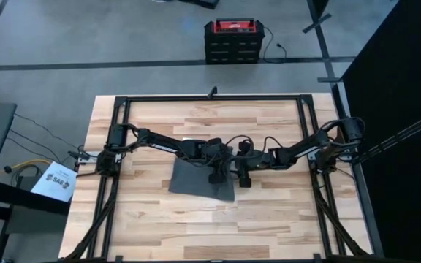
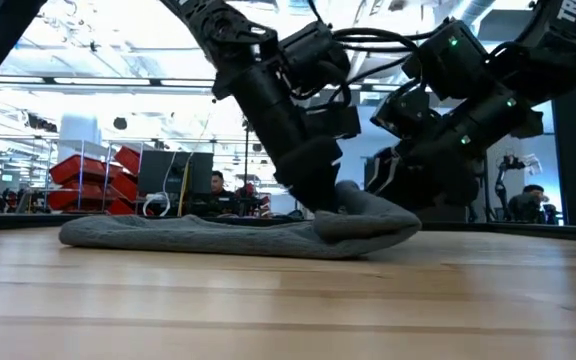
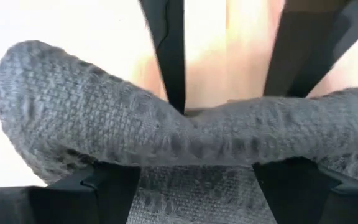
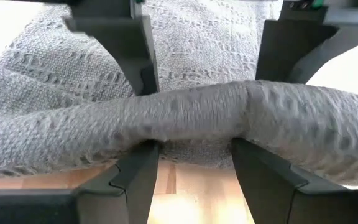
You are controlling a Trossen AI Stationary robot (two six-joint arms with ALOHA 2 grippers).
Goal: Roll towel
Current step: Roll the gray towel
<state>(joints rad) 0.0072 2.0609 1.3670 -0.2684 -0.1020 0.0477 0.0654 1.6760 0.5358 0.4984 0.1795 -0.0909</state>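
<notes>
Wooden table: towel edge between left gripper and right gripper

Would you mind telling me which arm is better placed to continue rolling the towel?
Neither clearly: the left claw and right claw both work the towel at its folded right edge.

A red and black toolbox sits on the floor well beyond the grippers. A white paper lies off the table's left edge. Red bins and seated people show far behind.
</notes>
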